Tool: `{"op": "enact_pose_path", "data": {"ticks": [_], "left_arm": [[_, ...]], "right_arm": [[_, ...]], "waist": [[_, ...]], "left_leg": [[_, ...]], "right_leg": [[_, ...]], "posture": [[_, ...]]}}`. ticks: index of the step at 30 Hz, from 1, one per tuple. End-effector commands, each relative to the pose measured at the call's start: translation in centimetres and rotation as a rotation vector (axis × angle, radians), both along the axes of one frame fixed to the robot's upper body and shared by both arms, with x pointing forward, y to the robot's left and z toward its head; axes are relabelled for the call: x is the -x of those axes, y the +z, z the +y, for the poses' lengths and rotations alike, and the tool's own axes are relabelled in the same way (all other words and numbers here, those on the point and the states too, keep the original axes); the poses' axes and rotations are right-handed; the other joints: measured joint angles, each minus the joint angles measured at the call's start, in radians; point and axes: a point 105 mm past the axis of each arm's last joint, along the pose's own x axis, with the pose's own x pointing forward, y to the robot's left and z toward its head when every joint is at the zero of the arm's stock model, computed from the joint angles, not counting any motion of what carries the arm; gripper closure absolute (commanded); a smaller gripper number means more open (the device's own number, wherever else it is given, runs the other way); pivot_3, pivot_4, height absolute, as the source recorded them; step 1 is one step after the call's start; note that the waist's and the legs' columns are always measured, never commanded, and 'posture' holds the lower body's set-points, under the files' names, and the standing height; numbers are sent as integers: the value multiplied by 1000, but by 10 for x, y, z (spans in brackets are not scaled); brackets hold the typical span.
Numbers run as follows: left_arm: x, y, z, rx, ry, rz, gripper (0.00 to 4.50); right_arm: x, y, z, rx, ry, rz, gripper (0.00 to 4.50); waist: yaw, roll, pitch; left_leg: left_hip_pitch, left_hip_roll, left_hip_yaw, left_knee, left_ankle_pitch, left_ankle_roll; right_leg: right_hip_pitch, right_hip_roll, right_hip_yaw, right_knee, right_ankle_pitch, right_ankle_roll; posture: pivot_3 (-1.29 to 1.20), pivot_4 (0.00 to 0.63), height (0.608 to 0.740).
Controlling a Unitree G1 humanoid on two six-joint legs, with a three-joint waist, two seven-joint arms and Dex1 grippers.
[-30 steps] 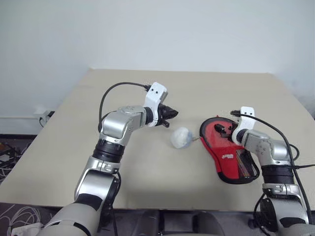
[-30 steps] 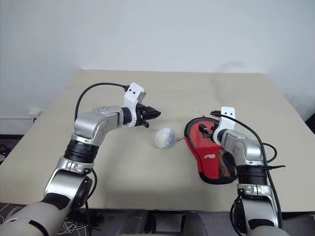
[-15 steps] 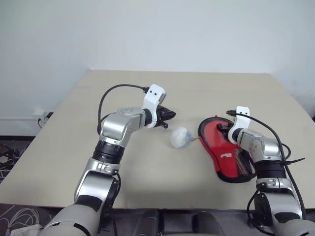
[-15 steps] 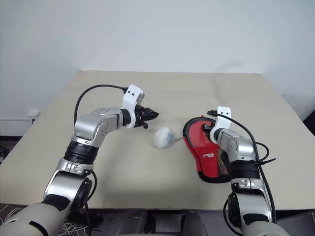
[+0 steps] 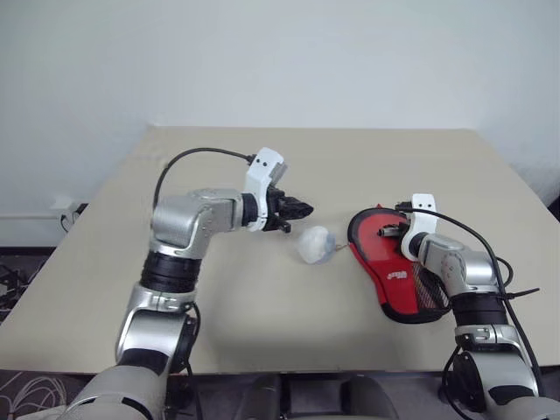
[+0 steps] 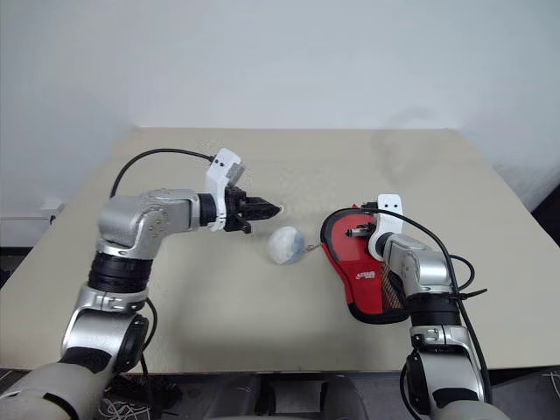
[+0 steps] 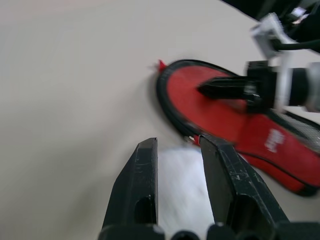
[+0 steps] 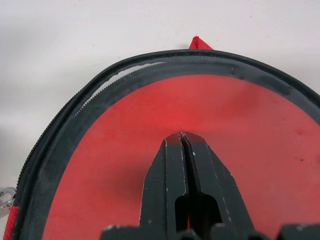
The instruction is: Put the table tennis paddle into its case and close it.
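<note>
The table [image 5: 262,306] is overlooked from the head; the case [image 8: 150,125] is seen close by both wrist cameras.

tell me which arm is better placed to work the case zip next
Probably the right: its gripper is shut and rests over the case, whose zip looks partly open. The left gripper hangs beyond the ball.

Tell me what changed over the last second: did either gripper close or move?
The right gripper has shut, its fingers pressed together with nothing between them over the red face of the case. The left gripper drew back slightly from the fuzzy ball, holding nothing. The ball and case lie where they were on the table; the zip edge still gapes.
</note>
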Motion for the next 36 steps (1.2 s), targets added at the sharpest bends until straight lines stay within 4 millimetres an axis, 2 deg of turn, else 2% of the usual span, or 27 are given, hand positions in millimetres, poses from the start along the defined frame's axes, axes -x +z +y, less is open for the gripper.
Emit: {"op": "enact_pose_path", "data": {"ticks": [1,5,8,15,21,25,28,36], "left_arm": [[12,8,6,-21,-47,-46,2630],[17,-2,3,-35,-76,-15,1235],[15,-22,-2,-95,-82,18,185],[11,-49,-22,-155,-133,26,185],[-9,-68,-18,-255,-80,-33,185],[-20,-69,-17,-236,-51,-33,185],[-27,-64,-20,-194,-31,-34,761],[-40,-55,-28,-121,3,-28,3575]], "right_arm": [[6,-17,-1,21,-12,68,4498],[5,-18,1,18,-8,69,4498],[3,-17,5,8,2,68,4498],[-1,-15,8,10,9,66,4498],[-3,-14,10,16,13,58,4498],[-3,-14,9,24,12,55,4498],[-4,-13,10,26,13,51,4498],[0,-19,14,38,37,83,4498]], "waist": [[0,0,0],[1,-1,-1],[0,-1,-1],[0,-1,-1],[0,-2,-1],[0,-2,-1],[0,-2,-1],[0,-2,-1]], "left_leg": [[1,0,0,0,0,0],[2,0,0,0,0,-1],[2,0,1,0,0,-1],[2,1,2,-1,1,-2],[1,1,2,-1,1,-1],[0,1,3,-1,1,-1],[-2,1,4,-1,1,-1],[-2,2,4,-1,1,-1]], "right_leg": [[0,0,0,0,0,0],[0,-1,0,0,0,0],[0,-2,0,-1,0,0],[-3,-1,0,0,2,-3],[-5,-1,0,0,2,-3],[-7,-2,0,0,2,-4],[-9,-3,0,0,3,-4],[-9,-3,0,0,3,-4]], "posture": [[0,0,688],[0,0,688],[0,0,688],[0,0,688],[0,0,688],[0,0,688],[0,0,688],[0,0,688]]}}
